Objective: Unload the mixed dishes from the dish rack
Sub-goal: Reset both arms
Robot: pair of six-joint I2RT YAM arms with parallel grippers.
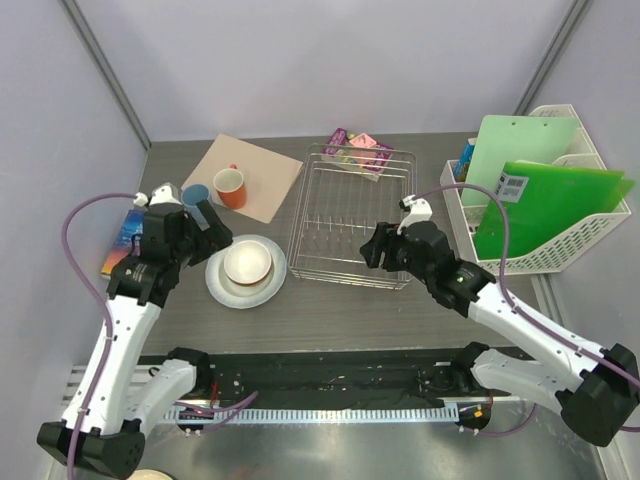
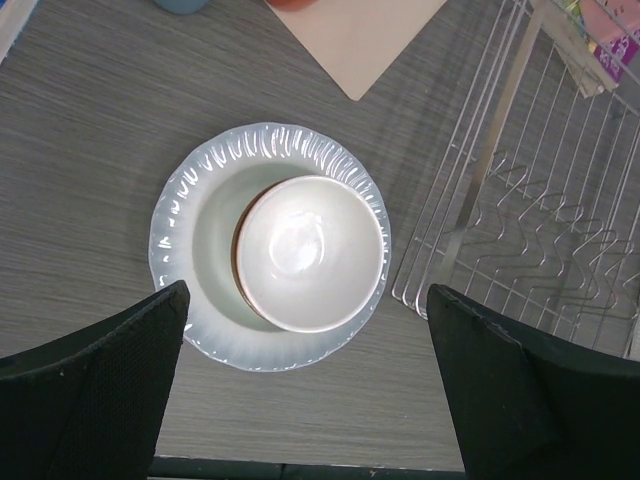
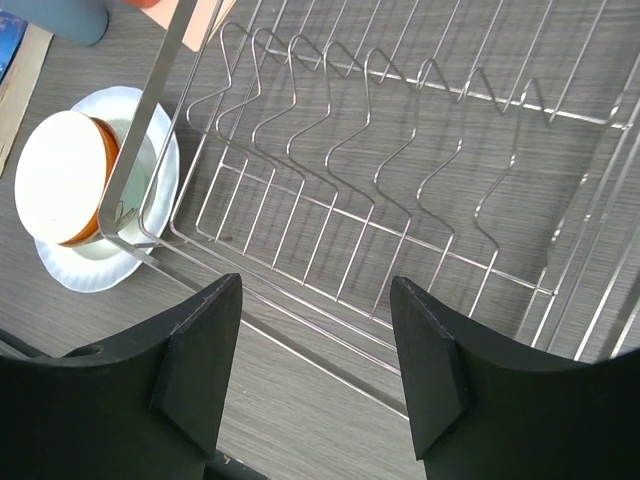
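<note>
The silver wire dish rack [image 1: 350, 215] stands mid-table and holds no dishes; it also shows in the right wrist view [image 3: 400, 150]. Left of it, the white plate [image 1: 214, 278] carries the pale green bowl [image 2: 215, 230] with the cream bowl [image 1: 247, 263] nested inside. The orange-red mug [image 1: 230, 187] and light-blue cup [image 1: 195, 195] stand further back. My left gripper [image 1: 212, 228] is open and empty, above the stacked bowls [image 2: 310, 250]. My right gripper [image 1: 372, 248] is open and empty over the rack's near edge [image 3: 315, 283].
A beige mat [image 1: 265, 165] lies under the mug. A white plastic file basket [image 1: 560, 215] with green folders stands at the right. Colourful packets [image 1: 360, 150] lie behind the rack. A book [image 1: 125, 235] lies at the left edge.
</note>
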